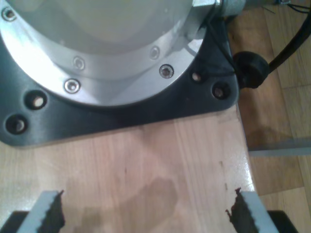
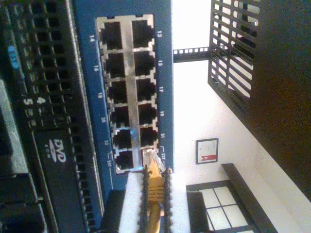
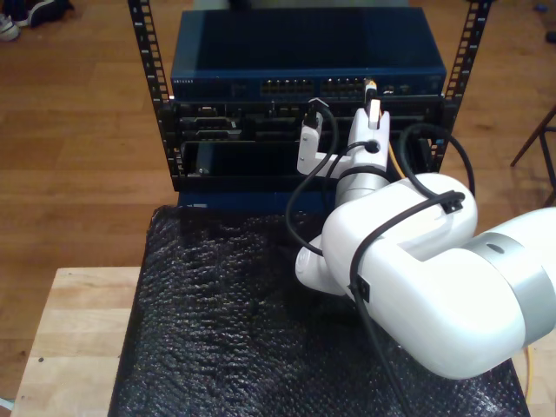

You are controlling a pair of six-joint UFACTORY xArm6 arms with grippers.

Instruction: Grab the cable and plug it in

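My second claw (image 2: 154, 194) pinches the yellow cable (image 2: 153, 182), its long axis aimed into the switch (image 2: 165, 73) | clear plug (image 2: 150, 158) tip at a corner port's mouth | my first claw (image 1: 146, 213) gapes wide above the table (image 1: 146, 160), well away.

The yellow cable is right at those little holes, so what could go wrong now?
The clear plug sits at the edge of a socket, so it might catch the metal frame instead of sliding in. The cable could also slip back between my second gripper's fingers if pushed hard.
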